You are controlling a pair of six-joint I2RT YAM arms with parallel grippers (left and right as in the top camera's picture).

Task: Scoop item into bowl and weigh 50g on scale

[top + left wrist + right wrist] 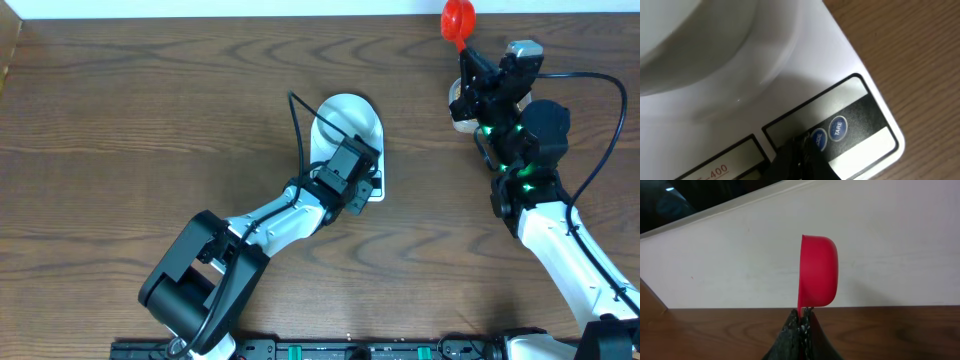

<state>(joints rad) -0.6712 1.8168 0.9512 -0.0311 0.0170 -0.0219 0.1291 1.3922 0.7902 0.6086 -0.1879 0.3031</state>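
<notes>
— While your left gripper (801, 147) stands pinched shut with its tip at the MODE button (817, 140), just beside TARE (838, 128), you risk pressing the wrong key. The unit would change and the bowl's weight would never be zeroed.

— You could also lean too hard there. The bowl (345, 115) sits on the scale (825, 65), at the end away from the buttons, and a heavy push may slide both.

— Your right gripper (801, 325) is clamped on the handle of the red scoop (817, 272), well away from the scale, near the table's far edge. The scoop lies on its side, so carried like that it would spill beans.

— You'll find the beans only in the overhead view. The pale container (461, 122) under that arm is mostly hidden.

— Around the scale you have a dark wood-grain table (120, 120), with a plain white wall (890, 240) beyond its far edge.
</notes>
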